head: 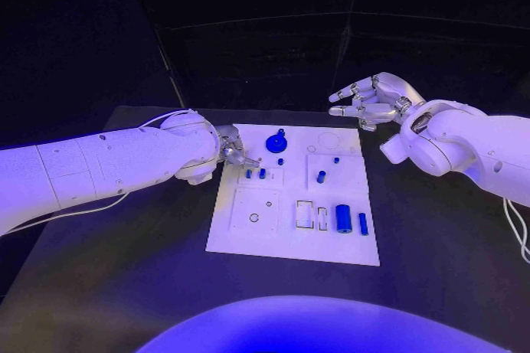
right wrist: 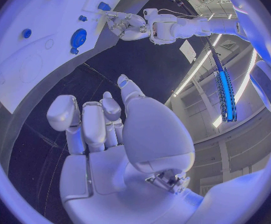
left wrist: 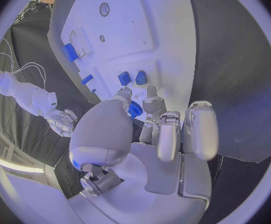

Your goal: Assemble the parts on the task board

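The white task board [head: 256, 238] lies mid-table. My left hand [head: 232, 150] is at its far left edge. In the left wrist view the thumb and a fingertip [left wrist: 151, 98] sit apart, just short of two blue pegs [left wrist: 124, 78] standing in the board. A round blue part [head: 276, 144] lies by that hand. Farther right are more pegs [head: 322, 177], a blue cylinder [head: 344, 219] and a slim blue piece [head: 364, 223]. My right hand [head: 370, 100] hangs in the air beyond the board's far right corner, fingers apart, holding nothing.
Black table [head: 132, 246] surrounds the board. Empty slots [head: 305, 213] and round holes [head: 254, 217] mark the board's near half. A white cable [head: 105, 204] hangs under my left arm.
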`<state>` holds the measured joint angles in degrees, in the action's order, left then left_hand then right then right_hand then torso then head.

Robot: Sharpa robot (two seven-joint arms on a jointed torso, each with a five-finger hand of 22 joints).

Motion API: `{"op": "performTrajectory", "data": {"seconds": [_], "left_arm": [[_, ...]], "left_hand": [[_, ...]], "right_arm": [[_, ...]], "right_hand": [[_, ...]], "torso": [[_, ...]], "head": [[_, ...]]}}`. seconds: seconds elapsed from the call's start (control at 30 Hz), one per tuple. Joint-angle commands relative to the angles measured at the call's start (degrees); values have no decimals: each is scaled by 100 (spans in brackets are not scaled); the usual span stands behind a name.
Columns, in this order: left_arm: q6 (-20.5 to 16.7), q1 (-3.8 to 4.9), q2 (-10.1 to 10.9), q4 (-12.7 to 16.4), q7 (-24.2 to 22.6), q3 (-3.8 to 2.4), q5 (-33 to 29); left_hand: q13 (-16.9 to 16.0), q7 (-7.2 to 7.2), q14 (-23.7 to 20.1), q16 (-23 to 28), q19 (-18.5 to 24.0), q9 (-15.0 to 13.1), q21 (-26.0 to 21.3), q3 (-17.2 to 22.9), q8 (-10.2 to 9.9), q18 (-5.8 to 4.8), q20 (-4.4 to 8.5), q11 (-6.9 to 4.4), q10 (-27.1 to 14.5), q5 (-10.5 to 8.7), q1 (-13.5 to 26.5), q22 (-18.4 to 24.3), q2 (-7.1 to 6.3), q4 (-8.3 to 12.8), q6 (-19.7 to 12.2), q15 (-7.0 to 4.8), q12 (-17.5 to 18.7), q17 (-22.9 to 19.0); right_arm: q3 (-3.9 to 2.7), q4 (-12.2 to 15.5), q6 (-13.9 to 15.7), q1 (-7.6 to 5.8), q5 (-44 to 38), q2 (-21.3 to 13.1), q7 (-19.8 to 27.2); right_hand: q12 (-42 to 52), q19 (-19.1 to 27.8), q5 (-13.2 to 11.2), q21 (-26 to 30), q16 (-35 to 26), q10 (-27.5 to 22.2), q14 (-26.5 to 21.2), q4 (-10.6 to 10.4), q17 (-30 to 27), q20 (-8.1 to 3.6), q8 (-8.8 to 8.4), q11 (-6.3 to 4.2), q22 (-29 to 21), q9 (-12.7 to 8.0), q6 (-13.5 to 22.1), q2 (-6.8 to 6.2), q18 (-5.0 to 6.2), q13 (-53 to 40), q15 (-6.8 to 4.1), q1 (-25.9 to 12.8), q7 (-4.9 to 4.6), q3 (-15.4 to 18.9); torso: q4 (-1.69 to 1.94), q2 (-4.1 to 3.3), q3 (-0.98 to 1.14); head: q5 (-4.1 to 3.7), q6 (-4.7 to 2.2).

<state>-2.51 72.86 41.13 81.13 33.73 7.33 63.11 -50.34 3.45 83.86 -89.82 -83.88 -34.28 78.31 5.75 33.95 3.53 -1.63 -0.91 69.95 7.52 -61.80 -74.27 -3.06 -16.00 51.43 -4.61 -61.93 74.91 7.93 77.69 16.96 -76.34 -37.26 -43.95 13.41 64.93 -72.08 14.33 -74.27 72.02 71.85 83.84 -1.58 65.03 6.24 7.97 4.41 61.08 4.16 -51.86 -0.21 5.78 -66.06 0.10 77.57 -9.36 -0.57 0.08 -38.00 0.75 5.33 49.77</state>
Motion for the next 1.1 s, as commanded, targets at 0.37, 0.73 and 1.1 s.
{"op": "performTrajectory", "data": {"seconds": [0.37, 0.73, 1.1], "left_arm": [[-1383, 74, -281, -235, -2635, -43, -491], [-1393, -25, -794, -831, -3465, 103, 891], [-822, -107, -1040, -1151, -3111, 163, 1610]], "left_hand": [[2156, 569, -1577, 3648, 1977, 902, -3906, 463, -908, 685, -445, 574, -2012, 40, -1956, 3978, 5, 614, -716, 500, 2366, -2202], [3801, 532, -379, 2668, 1079, 2014, -3975, 698, -2087, 691, -438, 626, -1716, 13, -2231, 4152, -603, 849, -188, 496, 4142, -1644], [4190, 432, 114, 1774, 322, 2294, -2679, 447, -2379, 476, -334, 580, -1811, 14, -2220, 2832, -554, 970, 15, 391, 4430, -959]], "right_arm": [[-4, -15, -11, -9, 18, 7, 56], [-3, -6, -21, -9, 18, 36, 55], [-4, 0, -26, -10, 18, 59, 54]], "right_hand": [[-31, 39, -6, 27, -23, -28, 78, -10, -5, -20, 31, -20, -6, -2, 34, 21, 40, 3, -37, -12, 3, 32], [-31, 39, -6, 27, -23, -28, 78, -10, -5, -20, 31, -20, -6, -2, 34, 21, 40, 3, -37, -12, 3, 32], [-31, 34, -2, 30, -22, -29, 81, -16, 3, -20, 33, -20, -5, -3, 39, 26, 39, 4, -36, -18, 4, 40]], "torso": [[-13, -8, 4], [-40, -26, 4], [-37, -23, 7]], "head": [[-57, -63], [-94, -99], [-105, -99]]}}
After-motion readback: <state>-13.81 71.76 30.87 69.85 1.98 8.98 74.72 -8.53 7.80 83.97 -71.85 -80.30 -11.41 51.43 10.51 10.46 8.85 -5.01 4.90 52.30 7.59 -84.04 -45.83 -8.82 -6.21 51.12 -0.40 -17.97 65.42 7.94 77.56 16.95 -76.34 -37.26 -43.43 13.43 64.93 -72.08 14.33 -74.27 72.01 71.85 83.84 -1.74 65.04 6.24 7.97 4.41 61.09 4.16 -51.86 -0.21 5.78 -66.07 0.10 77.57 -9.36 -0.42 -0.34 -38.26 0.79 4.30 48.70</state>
